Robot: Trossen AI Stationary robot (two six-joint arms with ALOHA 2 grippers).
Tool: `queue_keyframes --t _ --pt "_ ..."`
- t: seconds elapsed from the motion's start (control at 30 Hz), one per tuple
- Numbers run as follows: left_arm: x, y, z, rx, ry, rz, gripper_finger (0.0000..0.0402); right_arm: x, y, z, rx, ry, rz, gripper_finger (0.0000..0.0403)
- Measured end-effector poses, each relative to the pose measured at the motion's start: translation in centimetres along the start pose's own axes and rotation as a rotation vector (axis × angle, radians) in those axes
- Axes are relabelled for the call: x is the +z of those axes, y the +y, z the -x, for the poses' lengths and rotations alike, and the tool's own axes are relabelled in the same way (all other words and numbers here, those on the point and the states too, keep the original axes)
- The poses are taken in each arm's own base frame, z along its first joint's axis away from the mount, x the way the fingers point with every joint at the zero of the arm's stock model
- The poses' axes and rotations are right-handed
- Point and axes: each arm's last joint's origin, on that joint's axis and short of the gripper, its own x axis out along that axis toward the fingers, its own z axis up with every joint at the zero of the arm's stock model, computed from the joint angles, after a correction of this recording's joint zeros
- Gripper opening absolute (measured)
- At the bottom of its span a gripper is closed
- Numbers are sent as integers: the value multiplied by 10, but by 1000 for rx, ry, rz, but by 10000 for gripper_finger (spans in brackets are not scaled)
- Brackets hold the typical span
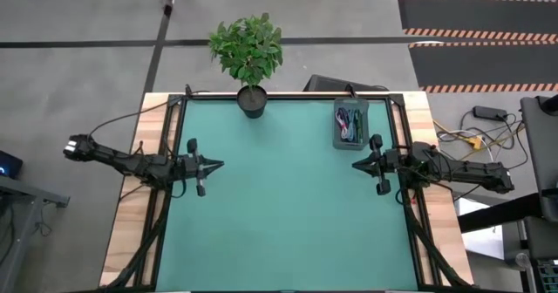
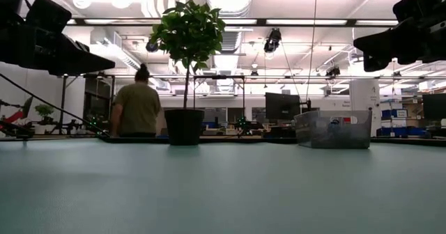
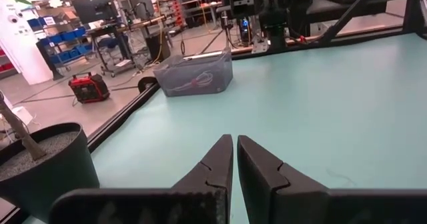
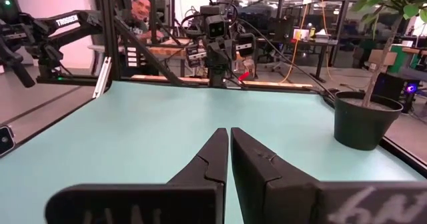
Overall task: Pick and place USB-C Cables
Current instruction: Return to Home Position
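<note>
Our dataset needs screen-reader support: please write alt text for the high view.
Both arms flank the teal table, left hand and right hand shut, pointing inward. Coloured cables lie in a bin beside the right hand; a potted plant stands at the far edge.

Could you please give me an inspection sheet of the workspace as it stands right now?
Surface: teal mat, flat, no spill seen.
Job's things: USB-C cables lie bundled inside the bin at the far right; none seen on the mat.
Clutter: potted plant at the far edge.
Claws: left claw and right claw both shut, empty, facing each other from opposite sides.
Cables: loose wires on the floor right of the table.
Surroundings: a person stands beyond the table.
</note>
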Motion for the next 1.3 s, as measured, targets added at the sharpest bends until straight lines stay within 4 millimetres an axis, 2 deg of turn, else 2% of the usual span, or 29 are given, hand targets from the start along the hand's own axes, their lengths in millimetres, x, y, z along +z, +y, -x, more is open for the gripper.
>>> queue_keyframes --t 1.3 --pt "-5 -3 -3 -7 52 -31 8 0 0 0 0 0 0 9"
